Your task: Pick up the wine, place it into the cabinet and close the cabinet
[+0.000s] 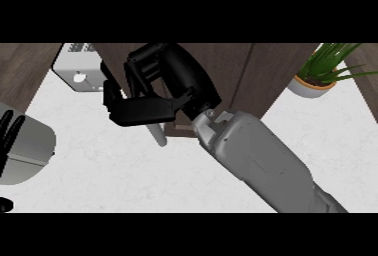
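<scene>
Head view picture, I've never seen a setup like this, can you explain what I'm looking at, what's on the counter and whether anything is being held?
The camera sits where the robot's head would be and looks steeply down at a white kitchen counter. The grey tube coming in from the lower right is the robot's right forearm. It ends in a black right robot hand, which is up against a dark wooden cabinet. A slim grey bar, probably the door handle, shows just below it. At the left edge, the left robot hand rests open with its fingers up. Also on the counter are a white appliance at the top left and a potted plant at the top right. No wine bottle is in sight, and I can't tell whether the right robot hand holds anything.
</scene>
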`<state>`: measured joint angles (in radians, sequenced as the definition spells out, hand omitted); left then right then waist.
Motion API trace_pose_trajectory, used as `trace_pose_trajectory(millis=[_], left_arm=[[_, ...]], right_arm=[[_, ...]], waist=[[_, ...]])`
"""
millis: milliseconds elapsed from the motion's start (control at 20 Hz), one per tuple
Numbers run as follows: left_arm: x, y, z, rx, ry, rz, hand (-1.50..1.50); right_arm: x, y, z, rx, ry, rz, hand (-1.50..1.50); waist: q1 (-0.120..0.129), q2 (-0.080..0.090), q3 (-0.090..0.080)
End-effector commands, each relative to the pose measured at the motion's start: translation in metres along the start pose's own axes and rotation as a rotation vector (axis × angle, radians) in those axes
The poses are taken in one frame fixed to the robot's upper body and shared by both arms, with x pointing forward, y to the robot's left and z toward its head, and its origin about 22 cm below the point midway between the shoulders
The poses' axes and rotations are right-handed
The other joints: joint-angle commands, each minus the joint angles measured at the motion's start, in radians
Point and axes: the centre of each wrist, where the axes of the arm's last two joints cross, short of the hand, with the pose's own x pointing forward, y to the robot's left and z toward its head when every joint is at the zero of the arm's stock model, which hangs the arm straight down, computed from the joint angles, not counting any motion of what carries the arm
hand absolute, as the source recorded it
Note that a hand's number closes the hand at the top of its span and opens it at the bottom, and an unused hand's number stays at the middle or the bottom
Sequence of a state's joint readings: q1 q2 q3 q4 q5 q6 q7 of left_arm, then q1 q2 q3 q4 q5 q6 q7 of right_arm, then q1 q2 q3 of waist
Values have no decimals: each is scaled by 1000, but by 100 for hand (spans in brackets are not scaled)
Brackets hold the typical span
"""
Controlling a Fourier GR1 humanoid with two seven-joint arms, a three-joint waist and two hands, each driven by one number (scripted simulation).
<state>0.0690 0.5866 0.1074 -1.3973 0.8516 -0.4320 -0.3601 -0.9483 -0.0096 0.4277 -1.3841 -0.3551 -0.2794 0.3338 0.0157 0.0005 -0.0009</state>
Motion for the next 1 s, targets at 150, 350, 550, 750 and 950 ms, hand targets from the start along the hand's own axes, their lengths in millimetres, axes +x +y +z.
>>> trace_pose_trajectory(millis=[150,350,550,750,950], left_arm=[[-8,-1,-23,10,15,-7,-150],[-10,-17,-27,-16,-11,10,-150],[-8,-6,-8,-20,6,17,-150],[0,-9,-20,-40,-21,28,-150],[-3,-13,-25,-49,-6,25,-150]], right_arm=[[-12,-51,-16,-32,8,35,150],[-28,-69,-21,-40,14,47,150],[-39,-68,-26,-81,6,101,150],[-42,-97,-17,-86,2,98,150],[-41,-93,-24,-78,9,93,150]], waist=[[-13,4,0],[-5,6,1],[10,7,0],[6,9,1],[2,10,1]])
